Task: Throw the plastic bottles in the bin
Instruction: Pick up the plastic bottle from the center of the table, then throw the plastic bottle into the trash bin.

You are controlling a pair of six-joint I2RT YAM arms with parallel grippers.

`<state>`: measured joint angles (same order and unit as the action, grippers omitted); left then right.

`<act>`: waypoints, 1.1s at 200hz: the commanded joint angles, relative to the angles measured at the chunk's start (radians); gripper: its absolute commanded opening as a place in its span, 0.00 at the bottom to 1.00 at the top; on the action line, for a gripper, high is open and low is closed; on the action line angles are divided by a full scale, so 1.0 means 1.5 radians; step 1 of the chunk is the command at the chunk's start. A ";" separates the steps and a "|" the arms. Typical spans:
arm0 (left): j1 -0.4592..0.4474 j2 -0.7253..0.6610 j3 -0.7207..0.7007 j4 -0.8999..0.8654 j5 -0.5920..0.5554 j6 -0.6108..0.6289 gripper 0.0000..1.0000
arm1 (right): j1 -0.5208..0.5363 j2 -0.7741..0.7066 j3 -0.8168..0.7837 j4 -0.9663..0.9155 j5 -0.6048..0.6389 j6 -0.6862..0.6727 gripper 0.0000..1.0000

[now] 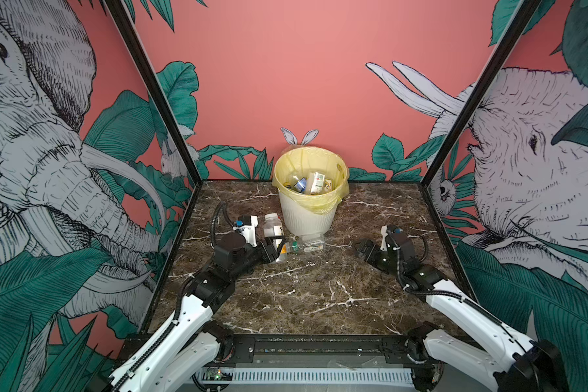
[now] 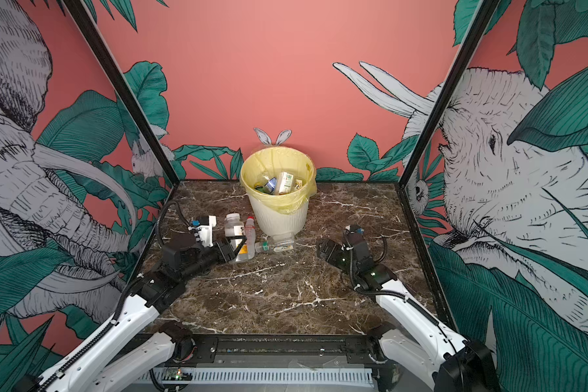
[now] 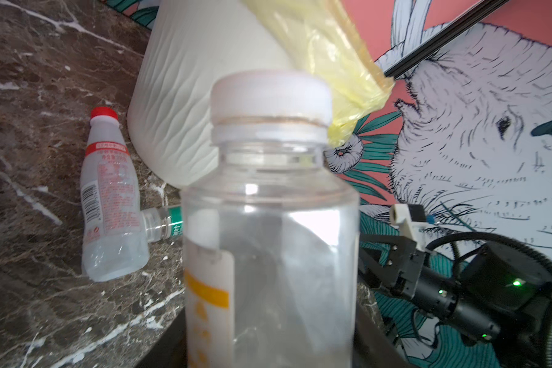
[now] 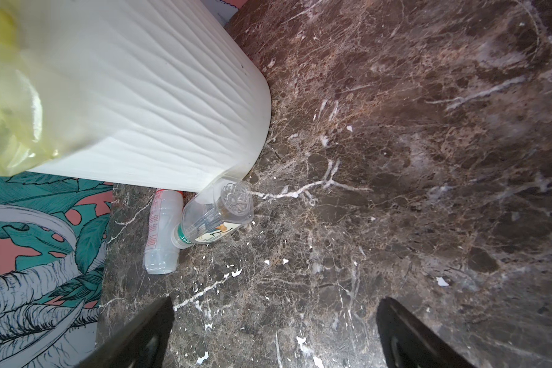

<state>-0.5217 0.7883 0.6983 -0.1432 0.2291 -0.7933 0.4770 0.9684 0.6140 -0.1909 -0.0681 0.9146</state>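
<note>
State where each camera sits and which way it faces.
Top views: high at the near edge, looking down over left arm and right arm to the bin.
Left wrist: faces the gripped white-capped bottle, bin behind; right arm shows.
Right wrist: faces the table and bin base; own fingers show.
Shared: both wrist views catch the red-capped bottle.

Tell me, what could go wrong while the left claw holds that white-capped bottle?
The left claw grips the bottle low down, so it might tip or slip when lifted. The bin stands close and taller, so the bottle could hit its wall or snag the yellow bag.
</note>
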 commanded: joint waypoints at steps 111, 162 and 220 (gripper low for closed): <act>0.027 0.582 0.852 -0.322 -0.001 0.202 1.00 | -0.003 -0.059 -0.008 0.021 0.000 0.025 0.99; 0.100 0.490 0.845 -0.374 0.019 0.212 1.00 | -0.002 -0.080 0.001 -0.018 0.014 -0.003 0.99; 0.130 0.338 0.619 -0.386 -0.005 0.244 1.00 | -0.003 -0.003 0.027 -0.014 -0.017 0.014 0.99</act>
<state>-0.3431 1.3464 1.7557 -0.6708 0.2386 -0.4557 0.4767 0.9211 0.6212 -0.2218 -0.0696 0.9146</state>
